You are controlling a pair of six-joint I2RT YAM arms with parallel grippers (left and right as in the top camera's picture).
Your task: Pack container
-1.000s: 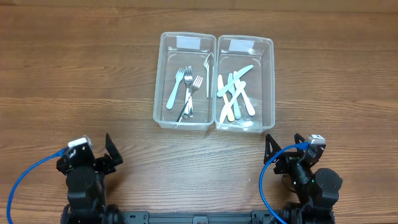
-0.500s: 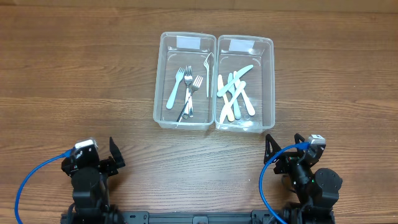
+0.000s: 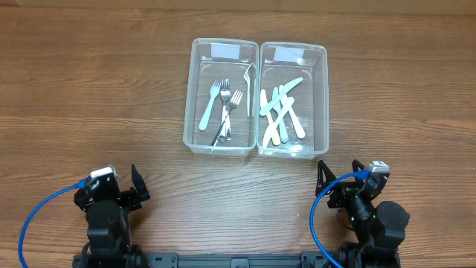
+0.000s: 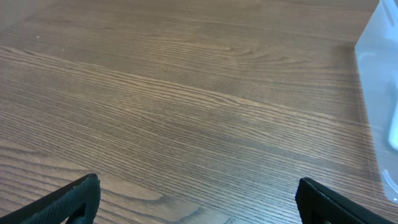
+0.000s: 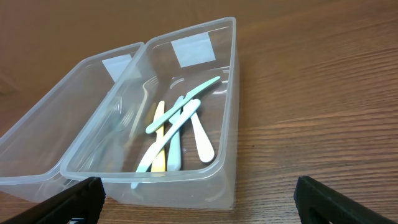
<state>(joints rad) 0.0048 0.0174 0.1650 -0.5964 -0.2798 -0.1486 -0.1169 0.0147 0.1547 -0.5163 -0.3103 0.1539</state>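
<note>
Clear containers (image 3: 190,104) touching, forks (image 3: 223,104) in one, pastel knives (image 3: 279,115) in other; left pincer (image 4: 199,202), right pincer (image 5: 200,199) agape, empty

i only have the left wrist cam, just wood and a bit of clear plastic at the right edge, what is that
Observer: That is the left bin, one of two clear bins standing side by side. It has forks in it.
Operator: whats in the other one
Observer: The right bin holds what look like plastic knives, lying crossed over each other.
Operator: wheres the right arm
Observer: At the near edge of the table, just in front of the right bin. The right arm's fingers are spread open and hold nothing.
</note>
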